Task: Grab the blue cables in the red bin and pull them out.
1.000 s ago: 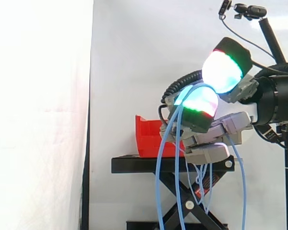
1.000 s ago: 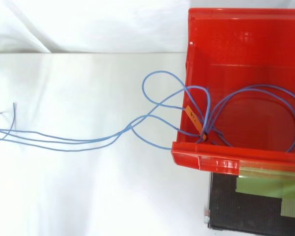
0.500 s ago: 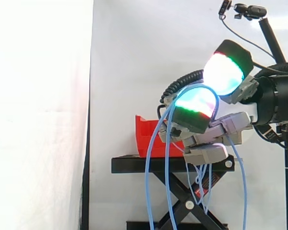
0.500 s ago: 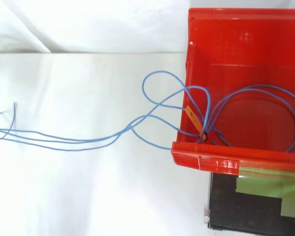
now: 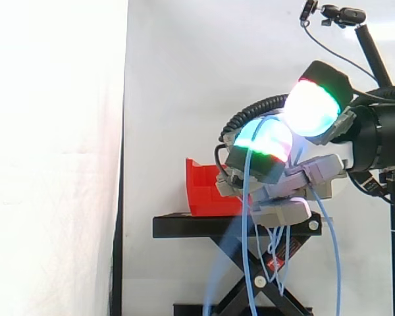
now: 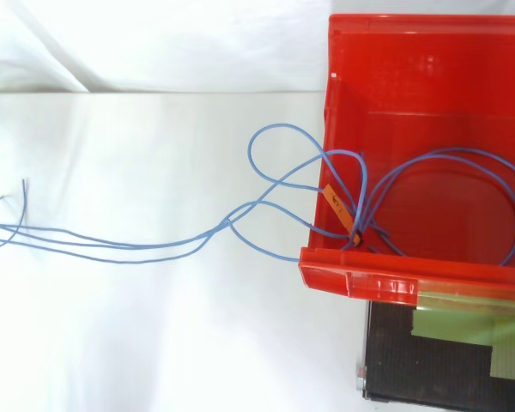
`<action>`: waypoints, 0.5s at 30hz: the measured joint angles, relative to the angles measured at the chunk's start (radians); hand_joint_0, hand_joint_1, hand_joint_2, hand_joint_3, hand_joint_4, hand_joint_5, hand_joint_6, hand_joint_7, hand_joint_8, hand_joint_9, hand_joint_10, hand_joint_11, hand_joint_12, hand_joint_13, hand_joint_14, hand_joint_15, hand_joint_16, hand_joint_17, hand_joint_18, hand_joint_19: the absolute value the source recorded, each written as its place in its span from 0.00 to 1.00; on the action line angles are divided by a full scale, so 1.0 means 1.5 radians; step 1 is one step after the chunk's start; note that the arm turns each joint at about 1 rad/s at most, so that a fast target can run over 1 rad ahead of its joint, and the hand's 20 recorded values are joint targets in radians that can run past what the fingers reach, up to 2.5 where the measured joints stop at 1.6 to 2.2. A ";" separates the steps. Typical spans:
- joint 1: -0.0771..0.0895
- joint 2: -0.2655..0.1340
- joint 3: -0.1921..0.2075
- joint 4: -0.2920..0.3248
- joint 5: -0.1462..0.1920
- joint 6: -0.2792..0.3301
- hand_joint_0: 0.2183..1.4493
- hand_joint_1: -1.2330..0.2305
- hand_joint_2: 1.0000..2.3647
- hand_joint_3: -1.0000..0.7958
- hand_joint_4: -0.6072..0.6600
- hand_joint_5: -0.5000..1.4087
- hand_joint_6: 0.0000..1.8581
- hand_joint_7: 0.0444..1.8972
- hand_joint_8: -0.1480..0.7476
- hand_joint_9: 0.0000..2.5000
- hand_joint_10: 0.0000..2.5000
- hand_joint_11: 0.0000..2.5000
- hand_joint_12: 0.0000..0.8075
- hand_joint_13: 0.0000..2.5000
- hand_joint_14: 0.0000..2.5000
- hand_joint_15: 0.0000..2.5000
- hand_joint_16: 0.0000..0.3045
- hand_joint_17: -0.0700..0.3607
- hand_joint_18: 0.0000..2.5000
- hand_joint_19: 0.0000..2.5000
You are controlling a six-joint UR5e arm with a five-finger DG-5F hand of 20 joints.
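1. Your blue cables (image 6: pixel 227 223) loop inside the red bin (image 6: pixel 429 69), cross its left wall and trail left over the white surface (image 6: pixel 137 335); a small orange tag (image 6: pixel 331 196) sits on one strand just inside that wall
2. From the side, you see strands draped over a glowing pad (image 5: pixel 263 141) of the hand (image 5: pixel 296 187), hanging down on both sides of it
3. The fingers are partly open, not gripping the cables, a second pad close above
4. The bin stands on the black stand (image 5: pixel 197 226) before the white curtain (image 5: pixel 178 79)

Glossy plastic red bin (image 6: pixel 429 51); smooth blue cables (image 6: pixel 227 223) (stand (image 5: pixel 237 226) matt black).
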 measured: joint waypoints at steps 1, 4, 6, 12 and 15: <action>0.000 0.000 0.000 0.000 0.000 0.000 0.49 0.12 0.00 0.00 0.71 0.56 0.56 0.10 0.47 0.32 0.00 0.65 0.42 0.40 1.00 0.09 0.16 0.42 0.38 0.54; -0.001 0.000 0.000 0.000 0.000 0.000 0.49 0.12 0.00 0.00 0.70 0.56 0.57 0.09 0.48 0.32 0.00 0.65 0.42 0.39 1.00 0.09 0.16 0.42 0.38 0.54; -0.001 0.000 0.000 0.000 0.000 0.000 0.49 0.12 0.00 0.00 0.71 0.56 0.57 0.09 0.48 0.32 0.00 0.65 0.42 0.39 1.00 0.08 0.16 0.42 0.38 0.54; -0.001 0.000 0.000 -0.001 0.000 0.001 0.47 0.14 0.00 0.00 0.72 0.56 0.57 0.09 0.48 0.31 0.00 0.65 0.43 0.40 1.00 0.08 0.17 0.43 0.38 0.53; -0.002 0.000 0.000 -0.001 0.000 0.001 0.42 0.17 0.00 0.00 0.73 0.58 0.55 0.09 0.50 0.32 0.00 0.65 0.44 0.40 1.00 0.07 0.17 0.44 0.38 0.53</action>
